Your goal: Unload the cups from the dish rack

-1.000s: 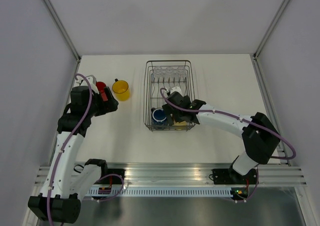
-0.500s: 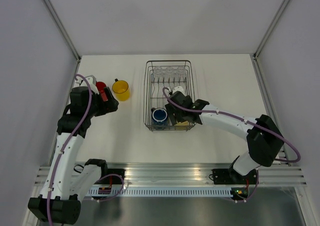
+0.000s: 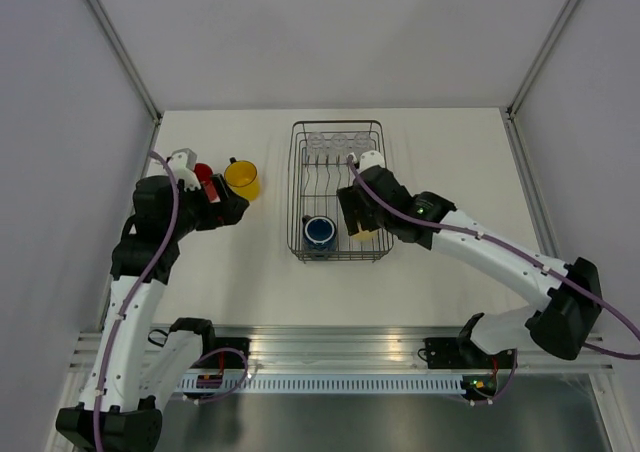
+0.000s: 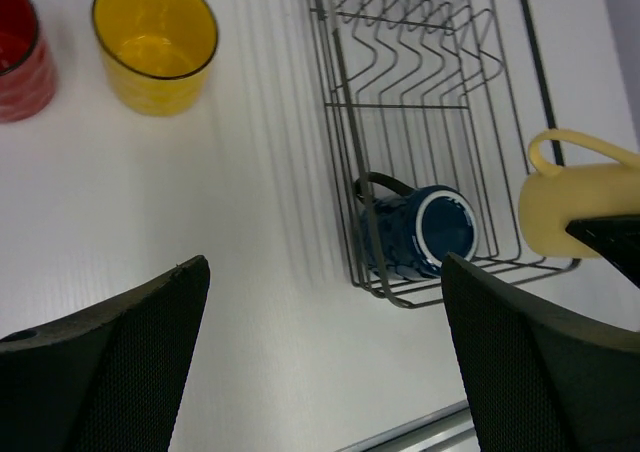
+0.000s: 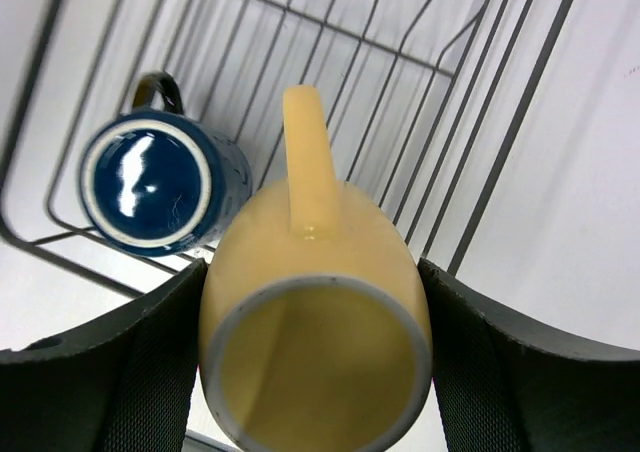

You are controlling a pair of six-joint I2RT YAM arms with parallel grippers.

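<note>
My right gripper (image 3: 358, 222) is shut on the pale cream-yellow mug (image 5: 315, 342) and holds it above the near right corner of the dish rack (image 3: 298, 187). The mug also shows in the left wrist view (image 4: 575, 207). The dark blue mug (image 3: 319, 232) stands in the rack's near left corner; it shows in both wrist views (image 4: 420, 230) (image 5: 160, 187). Three clear glass tumblers (image 3: 340, 140) stand at the rack's far end. The red mug (image 3: 203, 174) and the orange-yellow mug (image 3: 241, 179) stand on the table left of the rack. My left gripper (image 3: 228, 209) is open and empty beside them.
The white table (image 3: 450, 162) has walls at the left, the right and the back. An aluminium rail (image 3: 340, 347) runs along the near edge by the arm bases.
My right gripper has lifted the cream-yellow mug up out of the rack's near right corner. My left arm has shifted slightly.
</note>
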